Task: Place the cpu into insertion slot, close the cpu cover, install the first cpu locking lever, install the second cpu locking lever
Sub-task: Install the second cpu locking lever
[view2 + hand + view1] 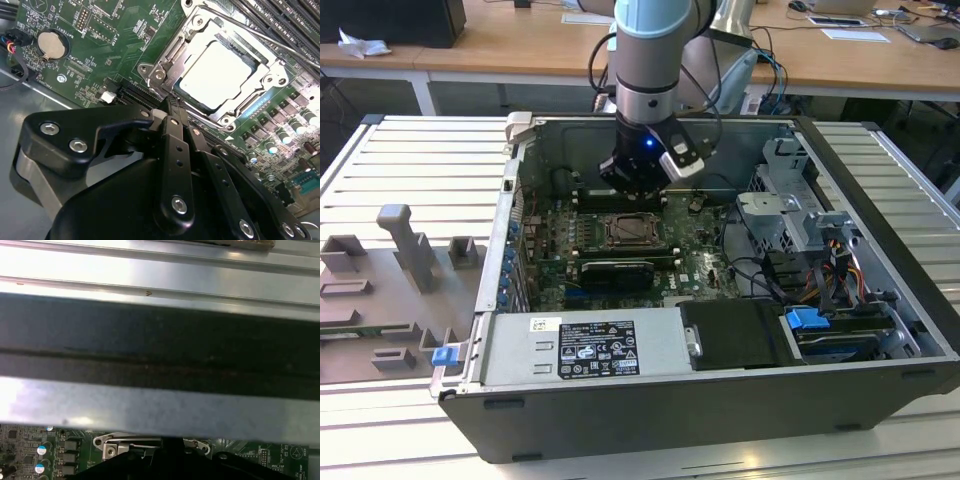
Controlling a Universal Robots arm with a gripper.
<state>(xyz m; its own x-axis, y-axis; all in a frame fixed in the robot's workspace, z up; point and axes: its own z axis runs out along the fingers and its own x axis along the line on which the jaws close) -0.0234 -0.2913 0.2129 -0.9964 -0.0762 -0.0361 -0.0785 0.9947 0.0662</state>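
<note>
We work inside an open computer case (880, 250) lying on a slatted metal surface (410, 170), its walls standing up on every side of the green board (115, 45). Our arm (655, 60) reaches straight down into that well, near the case's far wall in the exterior view, so room to move is mostly upward and toward the board's middle.

On the board sits the slot (633, 232), and in the second wrist view the cpu (216, 75) already lies flat in it, its pale face showing through the window of the cover (172, 55), which lies down over it. A thin lever (270, 42) runs along one side of the socket, beside the memory slots (280, 15) (whether it is hooked under its catch we cannot tell).

Our pincer (172, 112) hangs just off one corner of the socket, the cpu lying straight ahead of its tips. Its black fingers (176, 145) are clenched together with nothing between them, the tips at or just over the cover's edge.
</note>
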